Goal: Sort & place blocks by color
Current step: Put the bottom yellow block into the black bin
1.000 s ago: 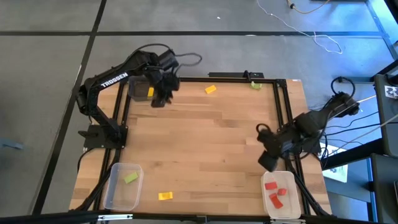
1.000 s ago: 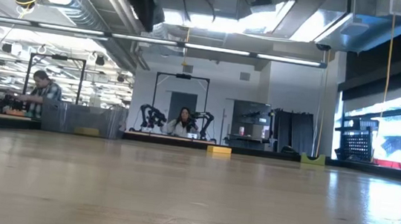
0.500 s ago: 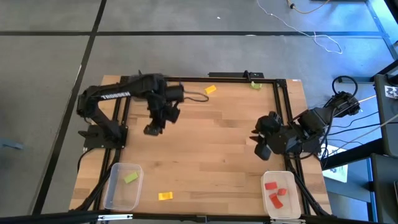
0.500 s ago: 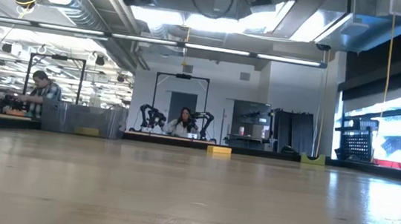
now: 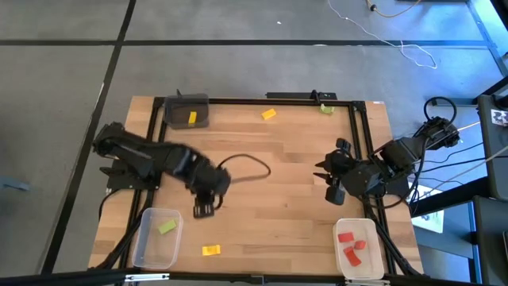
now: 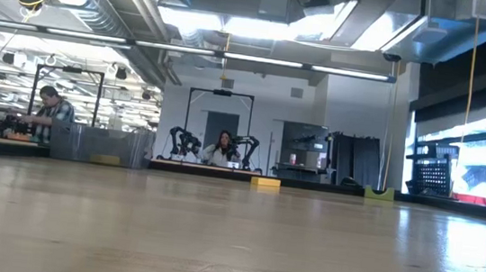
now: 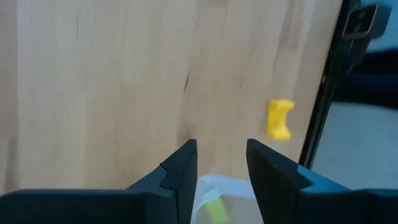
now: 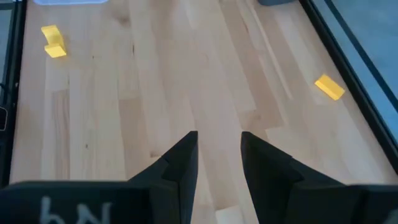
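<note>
The left gripper (image 5: 205, 210), narrowly parted and empty, has swung from the dark bin (image 5: 187, 111) at the table's far left corner toward the near-edge yellow block (image 5: 210, 250), probably its next pick; the right gripper (image 5: 333, 176), parted, waits near the right edge.

Blocks on table & in bins, 3 colours.
Yellow: one (image 5: 210, 250) near front edge, one (image 5: 269, 114) at back, one (image 5: 191, 117) in dark bin. Green: (image 5: 166, 228) in clear bin, (image 5: 326, 109) back edge. 3 red (image 5: 351, 247) in white bin.
</note>
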